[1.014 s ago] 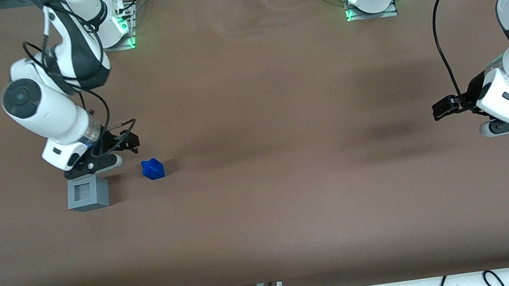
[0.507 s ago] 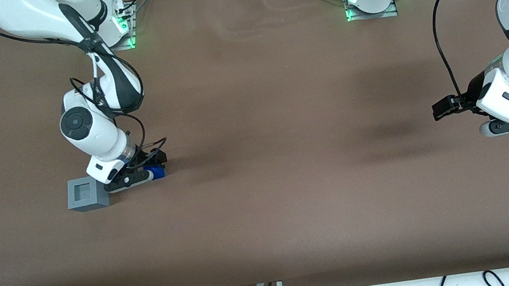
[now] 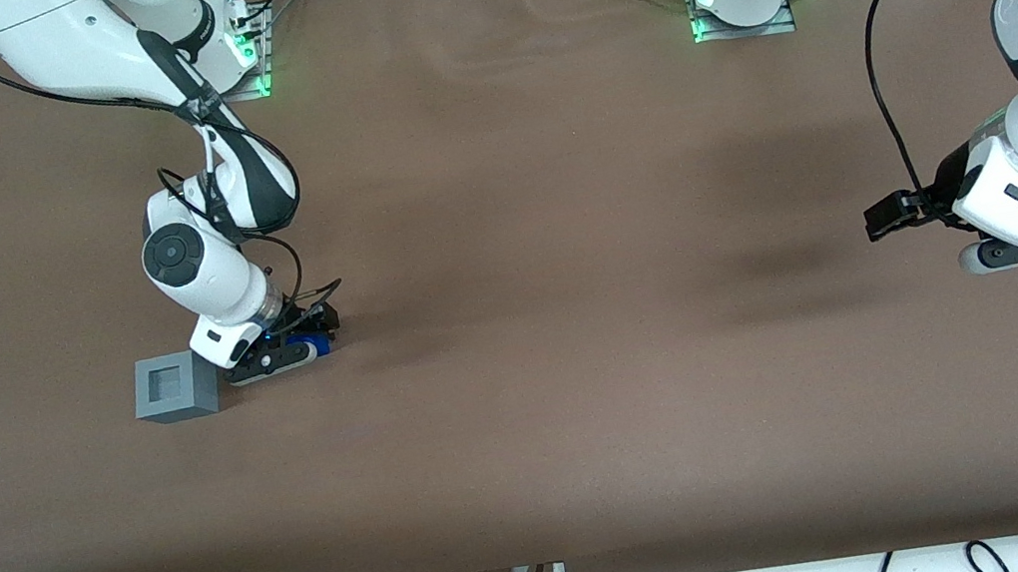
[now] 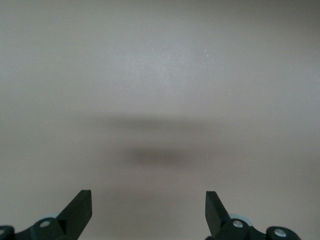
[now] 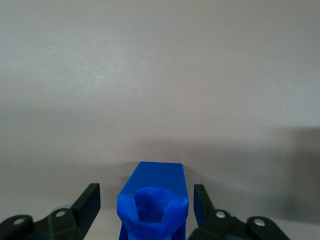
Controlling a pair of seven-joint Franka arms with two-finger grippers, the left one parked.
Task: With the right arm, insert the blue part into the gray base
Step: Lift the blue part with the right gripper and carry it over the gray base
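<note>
Blue part (image 5: 152,200) sits between the spread gripper (image 5: 145,207) fingers, seemingly untouched.

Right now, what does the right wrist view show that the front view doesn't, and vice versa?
Right wrist view only: the gripper is open, one finger on each side of the blue part with gaps showing, plus the part's hollow notched end.

Front view only: the gray base beside the gripper, recess empty, and the right arm reaching down.

Both: the blue part on the table, the gripper around it.
</note>
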